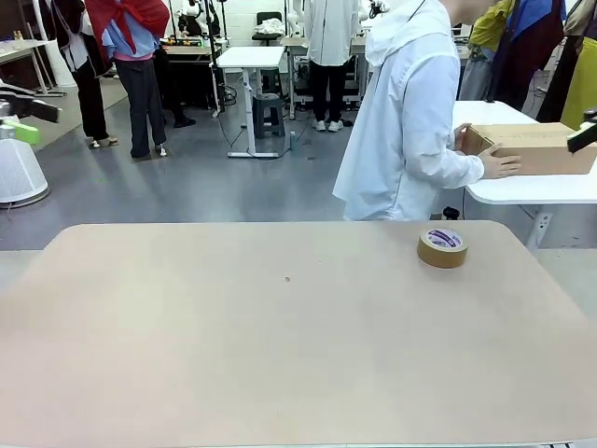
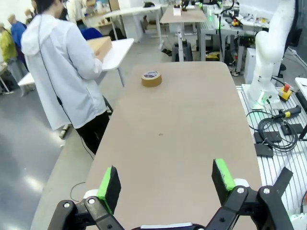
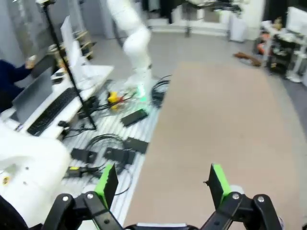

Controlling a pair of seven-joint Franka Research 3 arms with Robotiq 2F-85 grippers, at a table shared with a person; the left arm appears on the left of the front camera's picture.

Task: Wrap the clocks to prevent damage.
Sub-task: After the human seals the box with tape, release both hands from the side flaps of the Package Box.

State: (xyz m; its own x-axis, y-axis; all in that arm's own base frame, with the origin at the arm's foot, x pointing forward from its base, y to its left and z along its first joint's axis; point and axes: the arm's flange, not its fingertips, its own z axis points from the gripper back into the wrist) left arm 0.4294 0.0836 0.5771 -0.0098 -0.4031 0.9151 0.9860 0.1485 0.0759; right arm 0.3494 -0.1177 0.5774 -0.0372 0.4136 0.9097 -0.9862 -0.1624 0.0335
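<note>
Straight ahead, from the front, my beige rounded tabletop [image 1: 280, 355] carries a brown roll of packing tape [image 1: 442, 247] near its far right edge. Beyond it a person in a white hooded jacket [image 1: 401, 112] stands turned to a white side table [image 1: 532, 189], both hands on a brown cardboard box [image 1: 534, 147]. Through my left wrist camera, my left gripper [image 2: 165, 184] hangs above the near end of the table with its green-padded fingers spread wide and holding nothing; the tape roll lies far ahead and the person stands beside the table edge. Through my right wrist camera, my right gripper [image 3: 163, 182] is likewise spread apart and unloaded, over the table's edge, with black cables [image 3: 110, 148] on the neighbouring bench.
</note>
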